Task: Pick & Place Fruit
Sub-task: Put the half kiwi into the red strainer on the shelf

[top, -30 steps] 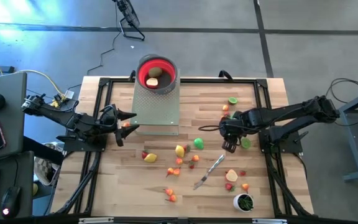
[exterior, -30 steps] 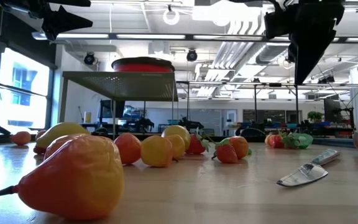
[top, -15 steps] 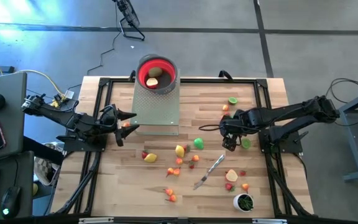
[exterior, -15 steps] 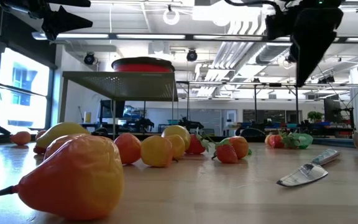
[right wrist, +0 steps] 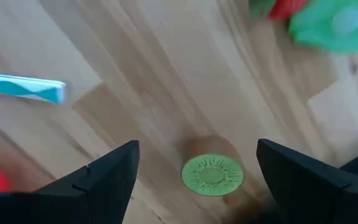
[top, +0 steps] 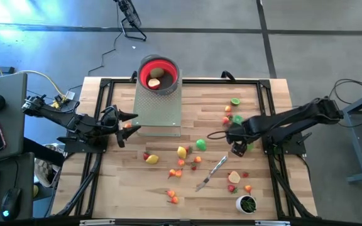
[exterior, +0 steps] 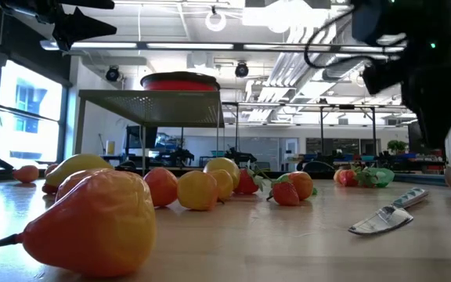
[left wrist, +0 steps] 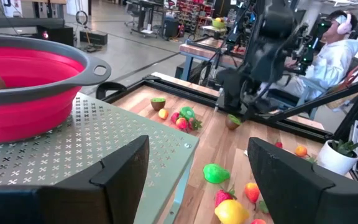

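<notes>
Right claw [right wrist: 194,163], spread wide, hovers over the kiwi half [right wrist: 212,172] at lower centre of its wrist view; closing off-centre could push this fruit across the surface [right wrist: 135,81].

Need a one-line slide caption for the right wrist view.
Right gripper, fingers open, poised over a kiwi half lying cut face up on the wooden table.
</notes>
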You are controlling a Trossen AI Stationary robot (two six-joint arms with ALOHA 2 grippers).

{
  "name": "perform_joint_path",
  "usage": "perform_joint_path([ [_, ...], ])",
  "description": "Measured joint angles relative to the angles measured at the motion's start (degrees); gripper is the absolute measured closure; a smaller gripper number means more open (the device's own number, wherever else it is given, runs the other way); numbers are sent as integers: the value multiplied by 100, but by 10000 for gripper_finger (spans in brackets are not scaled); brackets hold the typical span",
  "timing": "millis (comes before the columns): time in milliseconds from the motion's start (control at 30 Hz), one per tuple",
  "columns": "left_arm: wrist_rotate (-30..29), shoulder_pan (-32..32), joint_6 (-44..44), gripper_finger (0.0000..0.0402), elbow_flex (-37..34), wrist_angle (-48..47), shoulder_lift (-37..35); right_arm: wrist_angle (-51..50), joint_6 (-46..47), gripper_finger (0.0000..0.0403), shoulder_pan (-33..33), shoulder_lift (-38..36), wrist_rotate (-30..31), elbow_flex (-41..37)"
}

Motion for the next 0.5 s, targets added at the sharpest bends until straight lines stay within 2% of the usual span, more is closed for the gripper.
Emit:
perform_joint_path([
  [500, -36, 1, -22, 135, 0, 9, 0, 240, 153, 86, -5, -4, -121, -902],
])
